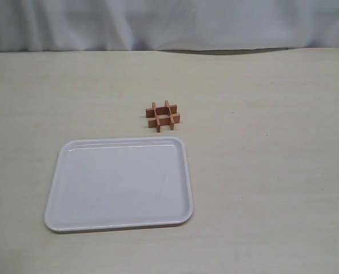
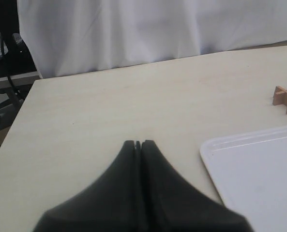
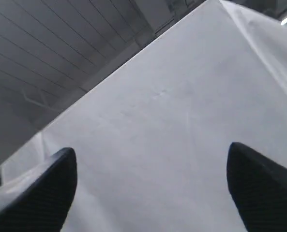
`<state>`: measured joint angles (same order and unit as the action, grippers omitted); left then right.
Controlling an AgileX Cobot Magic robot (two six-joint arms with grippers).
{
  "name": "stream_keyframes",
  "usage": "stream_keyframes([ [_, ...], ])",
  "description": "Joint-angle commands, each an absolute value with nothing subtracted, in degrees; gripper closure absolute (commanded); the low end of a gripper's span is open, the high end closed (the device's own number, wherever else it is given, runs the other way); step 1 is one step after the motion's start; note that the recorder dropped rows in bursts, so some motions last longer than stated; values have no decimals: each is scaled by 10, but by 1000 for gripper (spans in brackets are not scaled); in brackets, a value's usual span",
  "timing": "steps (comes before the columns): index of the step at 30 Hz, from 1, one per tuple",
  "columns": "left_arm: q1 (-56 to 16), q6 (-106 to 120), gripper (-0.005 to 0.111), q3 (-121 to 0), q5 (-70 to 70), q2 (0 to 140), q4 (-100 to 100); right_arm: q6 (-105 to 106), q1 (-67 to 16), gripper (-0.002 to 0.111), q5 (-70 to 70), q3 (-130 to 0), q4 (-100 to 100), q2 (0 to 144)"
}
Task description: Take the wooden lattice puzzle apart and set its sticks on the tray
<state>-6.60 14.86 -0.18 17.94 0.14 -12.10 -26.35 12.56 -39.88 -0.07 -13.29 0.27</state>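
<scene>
1. We found the puzzle (image 1: 163, 116) fully interlocked on the table (image 1: 272, 171), near the tray (image 1: 119, 184) but not touching it.
2. The tray held no sticks; we judged disassembly not begun.
3. The left gripper (image 2: 137, 144) was clenched on nothing, well apart from the puzzle.
4. The right gripper (image 3: 150, 166) was spread wide, empty.
5. The next move called for one gripper to brace the puzzle, the other to pull a stick.

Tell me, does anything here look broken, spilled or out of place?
Nothing stands out. The wooden lattice puzzle sits whole on the table, just beyond the tray and apart from it. The tray looks clean and undamaged. The left gripper is shut and the right gripper open, neither holding anything.
</scene>
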Motion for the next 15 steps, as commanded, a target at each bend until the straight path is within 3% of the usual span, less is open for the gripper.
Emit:
stream_keyframes([
  [1, -60, 152, 107, 0, 174, 0, -122, -451, 125, 29, -380, 0, -57, 0],
  [6, -60, 152, 107, 0, 174, 0, -122, -457, 125, 29, -409, 0, -55, 0],
  [15, -60, 152, 107, 0, 174, 0, -122, -411, 125, 29, -343, 0, -37, 0],
])
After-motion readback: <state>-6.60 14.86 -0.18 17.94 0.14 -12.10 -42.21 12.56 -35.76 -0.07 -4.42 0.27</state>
